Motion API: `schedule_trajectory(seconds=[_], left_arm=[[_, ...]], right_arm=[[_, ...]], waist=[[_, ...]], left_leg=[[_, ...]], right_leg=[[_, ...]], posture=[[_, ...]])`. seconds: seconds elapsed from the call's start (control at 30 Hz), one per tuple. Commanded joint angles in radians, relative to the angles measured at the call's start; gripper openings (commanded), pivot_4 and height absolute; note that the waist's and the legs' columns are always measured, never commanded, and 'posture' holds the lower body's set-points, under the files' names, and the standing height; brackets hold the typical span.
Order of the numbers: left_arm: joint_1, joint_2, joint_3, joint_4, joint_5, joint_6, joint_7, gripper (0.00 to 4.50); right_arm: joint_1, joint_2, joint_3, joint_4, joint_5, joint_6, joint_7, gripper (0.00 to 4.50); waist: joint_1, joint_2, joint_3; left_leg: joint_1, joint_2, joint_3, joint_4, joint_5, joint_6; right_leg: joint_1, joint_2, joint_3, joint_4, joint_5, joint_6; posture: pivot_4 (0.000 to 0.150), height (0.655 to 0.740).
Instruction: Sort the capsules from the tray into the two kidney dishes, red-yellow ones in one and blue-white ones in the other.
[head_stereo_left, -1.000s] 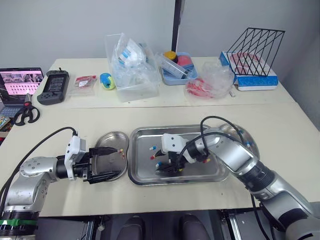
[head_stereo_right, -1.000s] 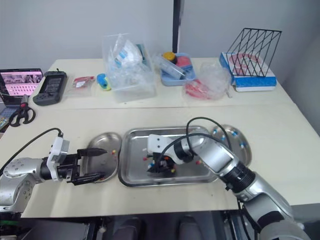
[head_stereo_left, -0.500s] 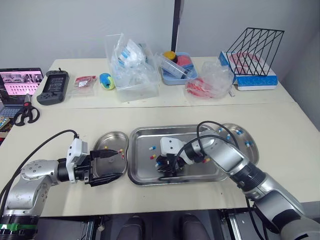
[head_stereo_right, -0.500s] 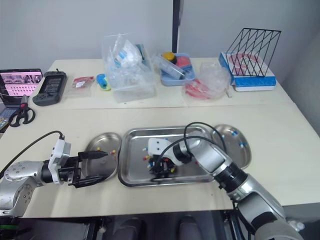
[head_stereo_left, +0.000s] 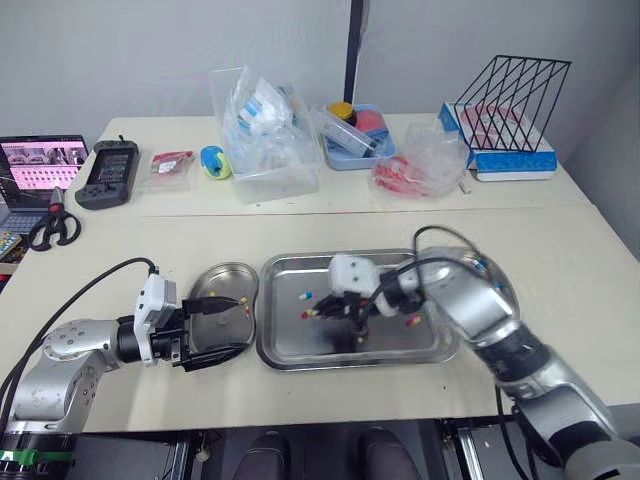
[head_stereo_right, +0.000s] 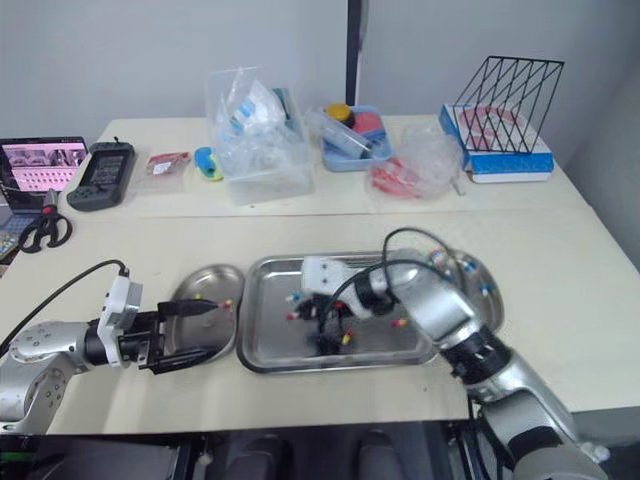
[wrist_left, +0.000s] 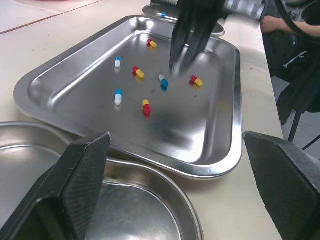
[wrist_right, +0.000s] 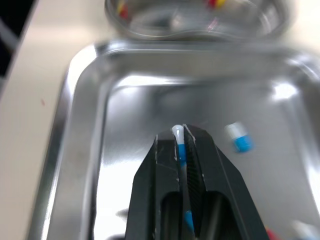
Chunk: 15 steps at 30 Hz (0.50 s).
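— Start with the right gripper (wrist_right: 180, 134).
— Pressed together on a blue-white capsule (wrist_right: 178, 144), with the white end poking out past the tips. Held up off the floor of the tray (head_stereo_left: 350, 256), over its middle.
— Any different from half a second ago?
— Yes. Was down at the tray floor then, towards the near side, among the loose capsules. Now lifted clear of the metal and drawn a little to the right and farther back.
— And the left gripper (head_stereo_left: 240, 324)?
— Spread wide, hovering over the right part of the left kidney dish (head_stereo_left: 215, 272). Same place and same spread as half a second ago, and much as a full second ago too.
— Anything left in the tray?
— Plenty. Loose red-yellow capsules (wrist_left: 138, 73) and loose blue-white capsules (wrist_left: 118, 96), scattered over the middle, left and right of the floor, none touching another. Lying as before, as far as can be told.
— Now the dishes.
— Sorted red-yellow capsules (head_stereo_left: 245, 311) in the left kidney dish, a few of them, scattered about. Sorted blue-white capsules (head_stereo_right: 484, 290) in the right kidney dish (head_stereo_right: 498, 305), just beside the tray's right edge and partly hidden behind the right arm. No change in either dish's place.
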Motion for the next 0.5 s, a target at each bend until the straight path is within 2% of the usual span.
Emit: schedule_trajectory(seconds=[0.03, 0.13, 0.23, 0.33, 0.5], left_arm=[[-0.012, 0.011, 0.017, -0.001, -0.015, -0.001, -0.008, 4.5], [-0.022, 0.005, 0.012, -0.001, -0.028, 0.019, -0.004, 4.5], [-0.036, 0.002, 0.007, 0.004, -0.027, 0.024, -0.005, 4.5], [-0.071, 0.001, -0.003, 0.041, -0.016, 0.02, -0.014, 4.5], [-0.113, -0.003, -0.014, 0.07, -0.022, 0.024, -0.027, 4.5]], right_arm=[[0.06, -0.103, -0.237, -0.122, 0.125, 0.167, -0.034, 0.02], [0.185, -0.208, -0.446, -0.154, 0.169, 0.272, -0.085, 0.02], [0.319, -0.267, -0.569, -0.145, 0.166, 0.284, -0.13, 0.02], [0.484, -0.302, -0.649, -0.104, 0.12, 0.222, -0.162, 0.02], [0.606, -0.281, -0.665, -0.032, 0.108, 0.148, -0.215, 0.02]], waist=[[0.006, 0.0, 0.0], [0.021, 0.0, 0.0], [0.024, 0.0, 0.0], [0.023, 0.0, 0.0], [0.014, 0.0, 0.0]], left_leg=[[0.0, 0.0, 0.0, 0.0, 0.0, 0.0], [0.0, 0.0, 0.002, 0.0, 0.0, 0.001], [0.0, 0.0, 0.007, 0.0, 0.0, 0.001], [0.0, 0.0, 0.008, 0.0, 0.0, 0.001], [0.001, 0.0, 0.009, 0.0, 0.0, 0.001]], right_leg=[[0.0, 0.0, 0.0, -0.001, 0.0, 0.0], [0.001, 0.0, 0.0, -0.002, 0.0, 0.0], [0.002, 0.0, 0.0, -0.002, 0.0, 0.0], [0.002, 0.0, 0.0, -0.001, 0.0, 0.0], [0.002, 0.0, 0.002, -0.001, 0.0, 0.0]], posture=[[0.15, 0.7275], [0.15, 0.7275], [0.15, 0.7275], [0.15, 0.7275], [0.15, 0.7275]])
